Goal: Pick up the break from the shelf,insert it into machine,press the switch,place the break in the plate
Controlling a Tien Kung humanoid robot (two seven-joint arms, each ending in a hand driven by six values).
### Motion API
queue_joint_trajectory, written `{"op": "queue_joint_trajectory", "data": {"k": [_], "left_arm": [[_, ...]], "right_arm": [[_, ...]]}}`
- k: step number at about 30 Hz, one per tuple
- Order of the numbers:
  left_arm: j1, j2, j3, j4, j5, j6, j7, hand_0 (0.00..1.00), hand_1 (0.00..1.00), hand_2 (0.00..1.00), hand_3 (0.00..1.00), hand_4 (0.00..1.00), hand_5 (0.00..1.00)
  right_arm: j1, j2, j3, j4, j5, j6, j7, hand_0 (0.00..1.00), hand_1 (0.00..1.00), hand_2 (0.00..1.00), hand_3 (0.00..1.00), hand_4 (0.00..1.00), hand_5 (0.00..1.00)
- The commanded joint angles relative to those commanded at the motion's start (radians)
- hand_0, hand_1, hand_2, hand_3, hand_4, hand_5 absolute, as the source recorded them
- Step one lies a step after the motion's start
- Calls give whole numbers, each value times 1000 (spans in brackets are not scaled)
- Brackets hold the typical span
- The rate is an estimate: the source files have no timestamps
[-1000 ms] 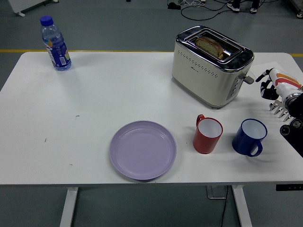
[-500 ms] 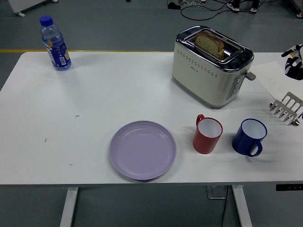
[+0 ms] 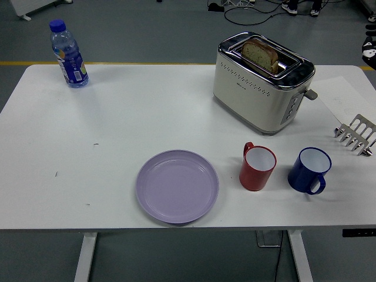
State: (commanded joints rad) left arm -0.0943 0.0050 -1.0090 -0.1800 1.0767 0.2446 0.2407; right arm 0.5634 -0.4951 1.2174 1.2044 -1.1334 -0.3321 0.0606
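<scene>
Already the bread slice (image 3: 261, 55) stands raised in the toaster (image 3: 262, 82), away from the empty purple plate (image 3: 177, 186); only moving it remains. Right hand (image 3: 370, 50) is barely visible at the edge, its grip unclear.

White table (image 3: 117, 117). Cream toaster (image 3: 261, 88) with shiny chrome top, rows of small dots along the side, grey lever. Brown bread (image 3: 261, 54), darker crust. Lilac plate (image 3: 177, 186). Red mug (image 3: 257, 167), white inside. Dark blue mug (image 3: 309, 170), white inside. Clear bottle (image 3: 69, 54) with blue cap, blue label with a yellow patch. Silvery metal rack (image 3: 356, 134). Grey floor (image 3: 147, 29), yellow line across it. Black-and-white hand (image 3: 369, 50) at the right edge.
</scene>
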Motion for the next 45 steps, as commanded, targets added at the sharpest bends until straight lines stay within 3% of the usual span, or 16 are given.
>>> {"op": "queue_joint_trajectory", "data": {"k": [1,2,7,8,13,14,24,37,45], "left_arm": [[0,0,-1,0,0,0,0,622,443,423,504,257,809],[1,-1,-1,0,2,0,1,622,445,425,504,257,810],[6,-3,-2,0,7,-2,3,622,445,425,504,257,810],[6,-3,-3,0,7,-2,3,622,443,427,505,256,810],[10,-5,-2,0,13,-8,6,622,443,427,505,256,810],[11,-5,-5,0,16,-9,7,621,445,430,504,256,810],[18,-5,-9,0,22,-12,9,621,447,434,504,256,809],[10,-5,-10,0,13,-13,6,621,449,440,505,255,809],[7,-5,-4,0,3,-13,3,621,451,443,505,255,811]], "right_arm": [[-4,2,5,0,45,5,13,750,703,754,662,466,266],[-8,6,13,-3,85,14,23,826,739,781,683,479,295],[-40,26,74,-30,299,76,70,826,739,781,683,479,295],[-41,27,77,-30,331,77,72,931,805,840,774,555,415],[-67,29,98,-36,546,139,92,931,805,840,774,555,415],[-72,30,100,-36,581,152,96,957,832,869,827,646,555],[-100,32,110,-43,984,169,107,962,837,876,843,660,569],[-93,32,117,-43,1010,166,105,962,836,881,854,665,573],[-88,39,120,-49,1051,134,120,938,827,867,840,659,566]]}}
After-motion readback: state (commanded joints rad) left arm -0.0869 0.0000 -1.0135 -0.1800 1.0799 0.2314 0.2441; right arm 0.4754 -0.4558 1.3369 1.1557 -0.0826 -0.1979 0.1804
